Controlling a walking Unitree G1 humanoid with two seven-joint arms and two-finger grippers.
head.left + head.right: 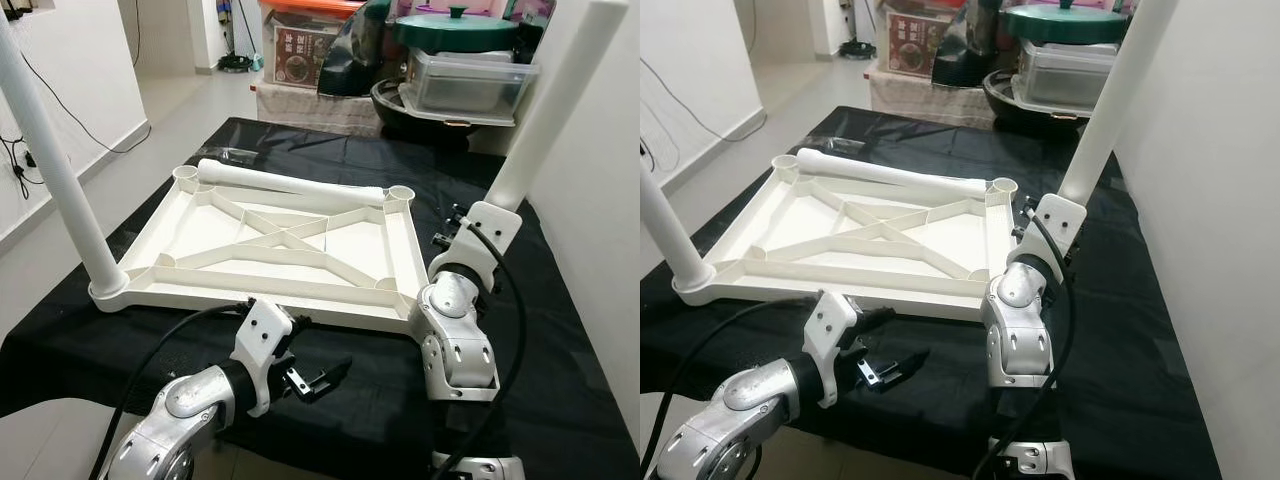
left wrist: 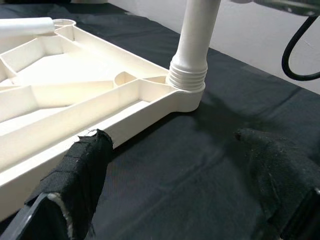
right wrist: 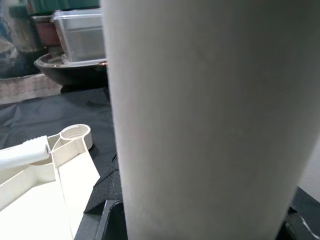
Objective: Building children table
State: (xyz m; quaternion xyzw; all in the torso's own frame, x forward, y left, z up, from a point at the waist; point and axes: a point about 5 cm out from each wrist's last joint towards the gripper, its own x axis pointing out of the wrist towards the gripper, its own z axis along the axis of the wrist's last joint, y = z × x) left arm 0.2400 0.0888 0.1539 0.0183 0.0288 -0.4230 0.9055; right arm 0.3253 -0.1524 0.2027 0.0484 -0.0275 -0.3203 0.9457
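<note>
On the black cloth, the right gripper seems clamped low on a light, stiff, slippery leg at the tabletop's corner, while the left gripper hangs open.

Right tool fingers hidden behind wrist and upright leg; grip state unreadable. That leg's top cut off by frame edge, likewise second standing leg. Right wrist view: leg blocks much of the view, close and blurred.

Home room: tiled floor, wall cables, stacked storage boxes, lidded pot.
</note>
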